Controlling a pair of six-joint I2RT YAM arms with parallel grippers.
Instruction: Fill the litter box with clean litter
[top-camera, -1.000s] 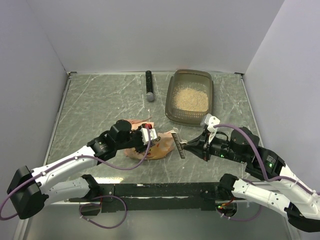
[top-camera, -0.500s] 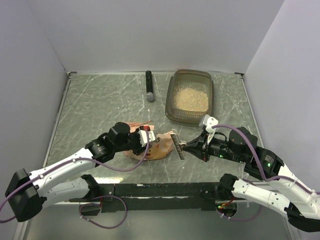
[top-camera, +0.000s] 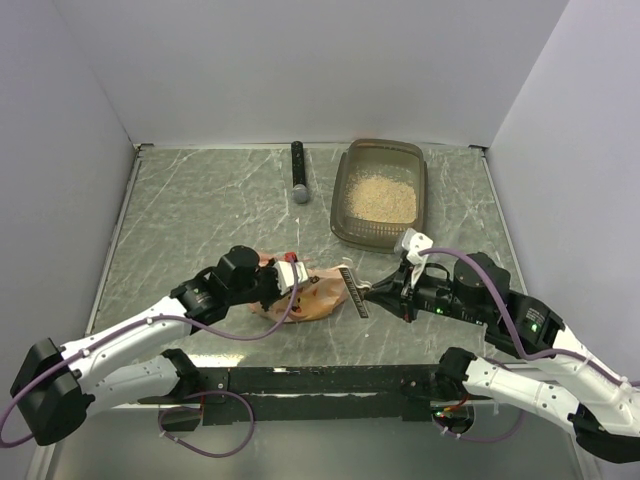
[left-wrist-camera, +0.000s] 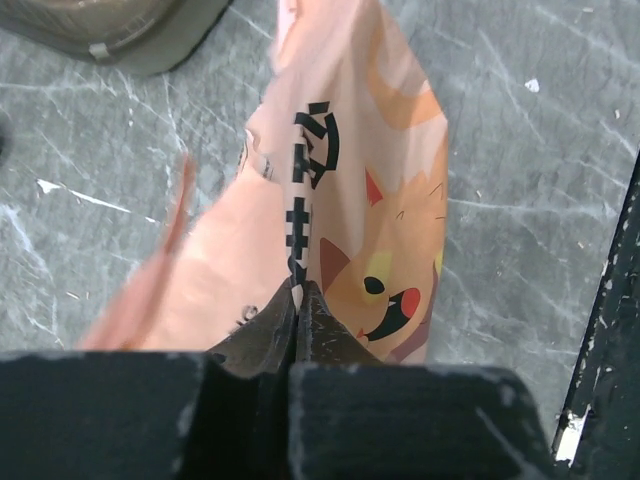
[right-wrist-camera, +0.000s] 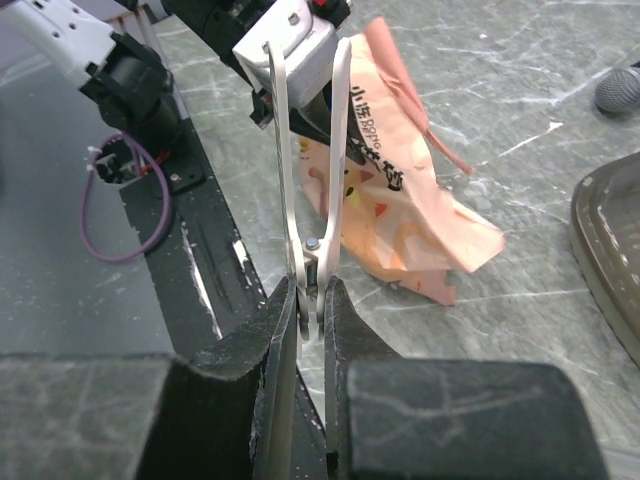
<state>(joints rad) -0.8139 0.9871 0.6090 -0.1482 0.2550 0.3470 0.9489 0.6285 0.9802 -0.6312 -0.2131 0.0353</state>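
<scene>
The litter box, a smoky grey-brown tray, stands at the back right of the table with a heap of pale clean litter inside. An orange-pink pouch with a cartoon cat face lies on the table in front of the arms. My left gripper is shut on a fold of the pouch, jaws pinched together. My right gripper is shut on the pivot end of a silver metal clip, whose long arms point toward the pouch and the left gripper.
A black stick with a grey rounded end lies left of the litter box; the grey end shows in the right wrist view too. The black base rail runs along the near edge. White walls close in the table.
The left gripper's jaws, open earlier over the pouch, have closed on it. The right gripper with the clip has barely moved.
</scene>
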